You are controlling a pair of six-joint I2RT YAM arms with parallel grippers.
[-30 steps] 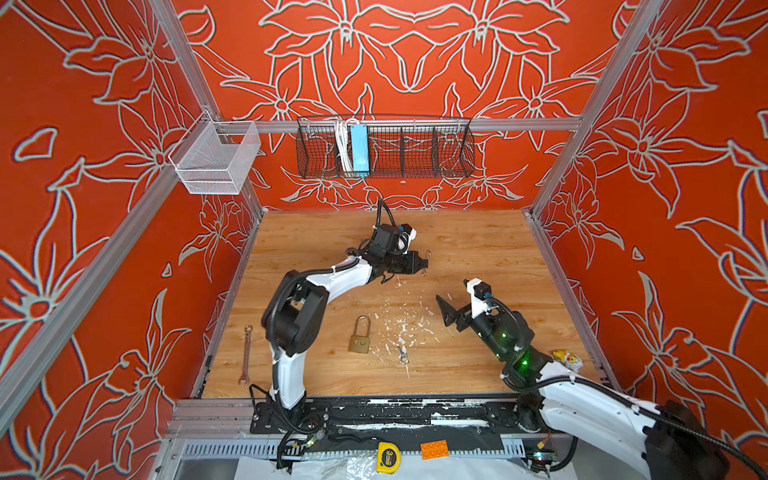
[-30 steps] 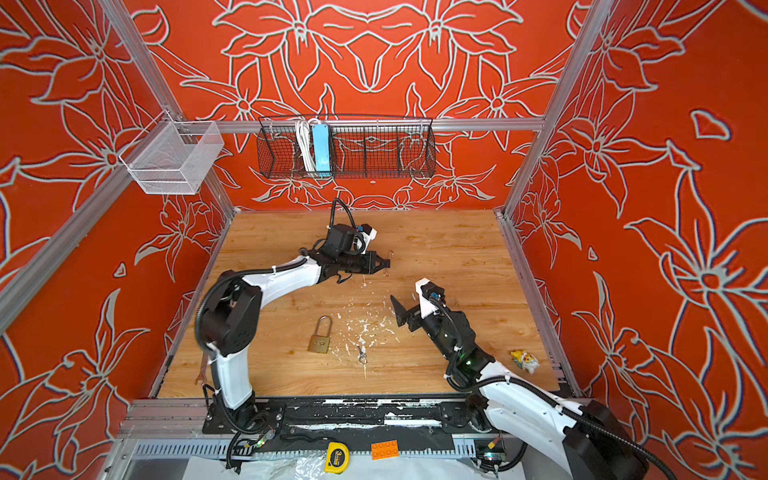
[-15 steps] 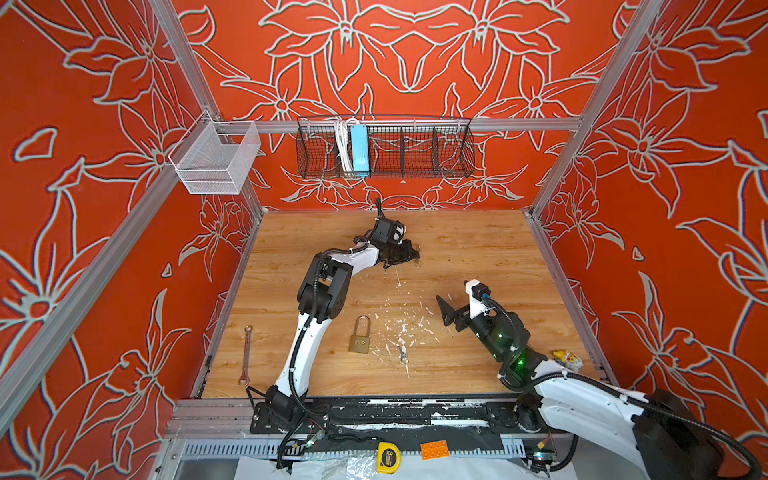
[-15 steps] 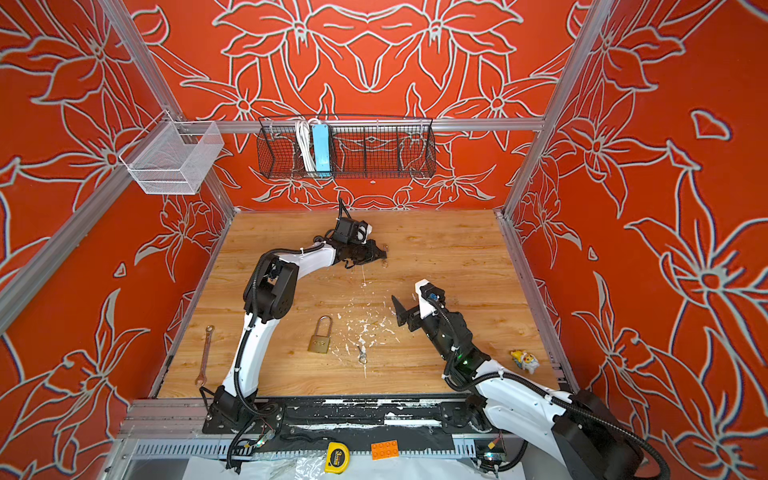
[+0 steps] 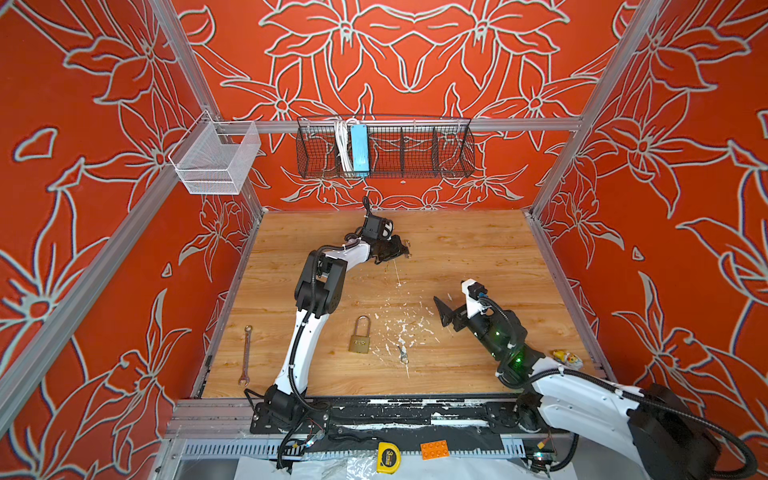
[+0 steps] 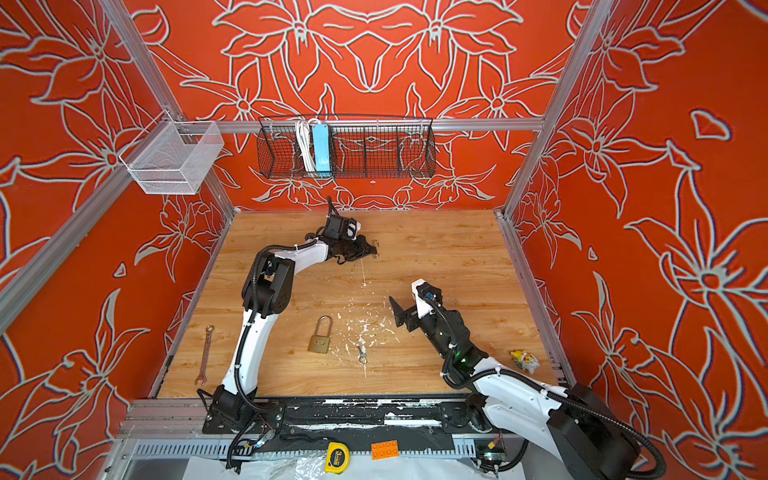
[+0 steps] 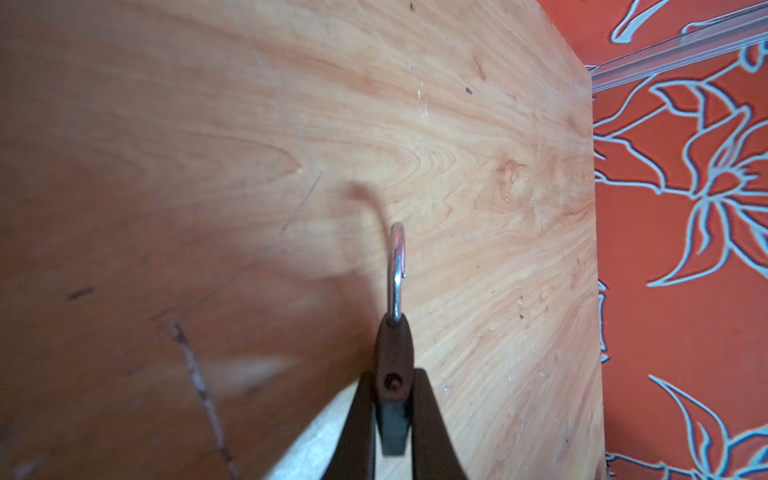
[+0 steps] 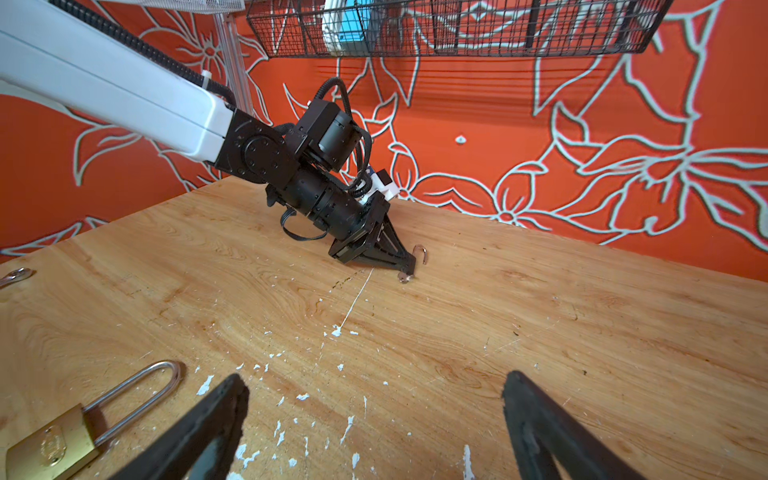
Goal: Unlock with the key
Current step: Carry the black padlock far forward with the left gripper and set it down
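A silver hook [image 7: 397,266] juts from the left gripper [image 5: 405,250]. A wrench [image 5: 246,355] lies on the table [image 5: 478,257] well to its left. A yellow toy [image 5: 566,358] sits well right of the right gripper [image 5: 446,315]. Beyond the left gripper hangs a wire basket [image 5: 449,153] with a blue power strip [image 5: 359,147].

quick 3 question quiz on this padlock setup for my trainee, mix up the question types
1. True or false: the right jaws stand open, apart from the padlock.
2. In a top view, what lies near the left edge of the table? A wrench B padlock C toy
3. Fill in: the left jaws are shut on a small piece bearing a metal ____.
Key: 1 true; 2 A; 3 ring.
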